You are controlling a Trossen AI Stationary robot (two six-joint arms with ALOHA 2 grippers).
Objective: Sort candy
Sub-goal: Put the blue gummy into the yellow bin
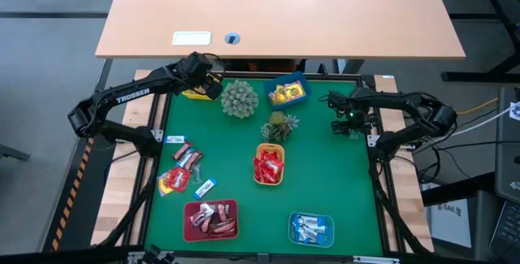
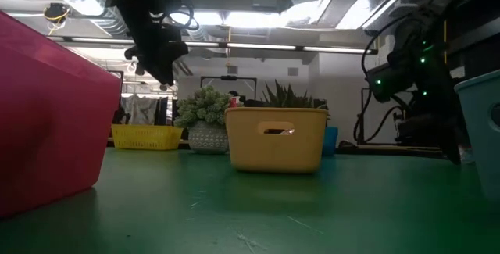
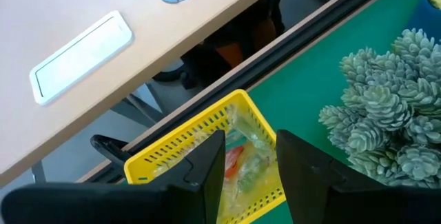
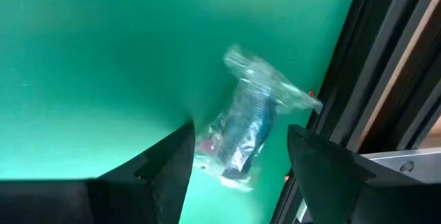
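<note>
My left gripper (image 1: pixel 211 84) is open, above the yellow tray (image 1: pixel 193 94) at the table's far left. In the left wrist view its fingers (image 3: pixel 212 165) frame the tray (image 3: pixel 186 145), which holds pale green wrapped candy (image 3: pixel 249 156). My right gripper (image 1: pixel 346 124) is open near the table's right edge, above the mat. In the right wrist view it stands (image 4: pixel 238 162) over one clear-wrapped blue-white candy (image 4: pixel 249 129) lying on the green mat. Several loose candies (image 1: pixel 182 170) lie on the mat at the left.
A blue tray with yellow candy (image 1: pixel 288 92), an orange tray with red candy (image 1: pixel 270 165), a red tray with brown-pink candy (image 1: pixel 211 219) and a blue tray with blue-white candy (image 1: pixel 311 228) stand on the mat. Two plants (image 1: pixel 240 99) (image 1: pixel 279 126) stand mid-table.
</note>
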